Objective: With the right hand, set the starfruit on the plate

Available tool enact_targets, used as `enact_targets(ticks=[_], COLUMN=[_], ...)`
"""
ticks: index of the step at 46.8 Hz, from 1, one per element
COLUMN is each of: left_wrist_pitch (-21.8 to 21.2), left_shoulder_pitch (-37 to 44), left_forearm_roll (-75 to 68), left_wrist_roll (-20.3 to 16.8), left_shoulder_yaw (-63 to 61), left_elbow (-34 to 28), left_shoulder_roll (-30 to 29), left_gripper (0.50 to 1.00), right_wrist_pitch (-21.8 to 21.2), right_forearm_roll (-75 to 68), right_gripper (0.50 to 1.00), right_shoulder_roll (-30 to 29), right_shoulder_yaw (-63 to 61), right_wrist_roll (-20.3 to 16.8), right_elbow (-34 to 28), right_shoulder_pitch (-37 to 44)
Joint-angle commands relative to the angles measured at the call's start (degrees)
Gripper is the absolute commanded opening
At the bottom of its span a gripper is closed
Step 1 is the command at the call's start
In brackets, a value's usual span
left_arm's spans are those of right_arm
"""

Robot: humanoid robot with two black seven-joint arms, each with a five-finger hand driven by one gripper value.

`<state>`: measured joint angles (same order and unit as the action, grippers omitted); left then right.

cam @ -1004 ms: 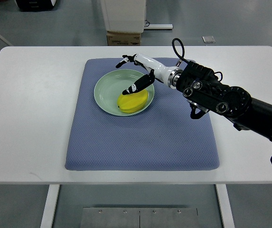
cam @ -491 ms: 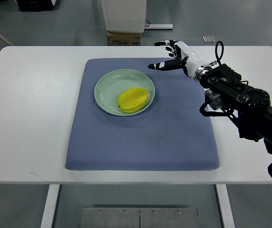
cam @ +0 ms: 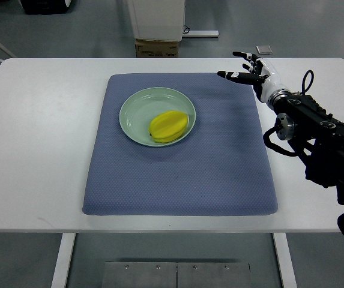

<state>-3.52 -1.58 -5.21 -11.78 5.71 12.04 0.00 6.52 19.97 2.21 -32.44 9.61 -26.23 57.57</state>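
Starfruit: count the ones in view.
1. The starfruit lies in the green plate on the blue mat. Nothing in view could hide another.

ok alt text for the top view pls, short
A yellow starfruit lies in a pale green plate on a blue mat covering a white table. The robot's right hand, fingers spread and empty, hovers over the mat's far right corner, clear of the plate.
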Motion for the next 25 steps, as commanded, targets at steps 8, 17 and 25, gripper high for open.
enact_targets(ticks=[8,17,25], left_wrist_pitch=[0.0,0.0,0.0], left_shoulder_pitch=[0.0,0.0,0.0], left_forearm_roll=[0.0,0.0,0.0], left_wrist_roll=[0.0,0.0,0.0], left_shoulder_yaw=[0.0,0.0,0.0], left_elbow=[0.0,0.0,0.0], left_shoulder_roll=[0.0,0.0,0.0], left_gripper=[1.000,1.000,1.000], right_wrist_pitch=[0.1,0.1,0.1], right_forearm_roll=[-1.2,-1.2,-1.2], right_gripper=[1.000,1.000,1.000], right_shoulder_roll=[0.9,1.1,1.5], right_shoulder_yaw=[-2.6,-4.8,-5.0], right_wrist_roll=[0.8,0.7,0.7], right_elbow=[0.6,0.6,0.6], right_shoulder_pitch=[-1.4,-2.0,-2.5])
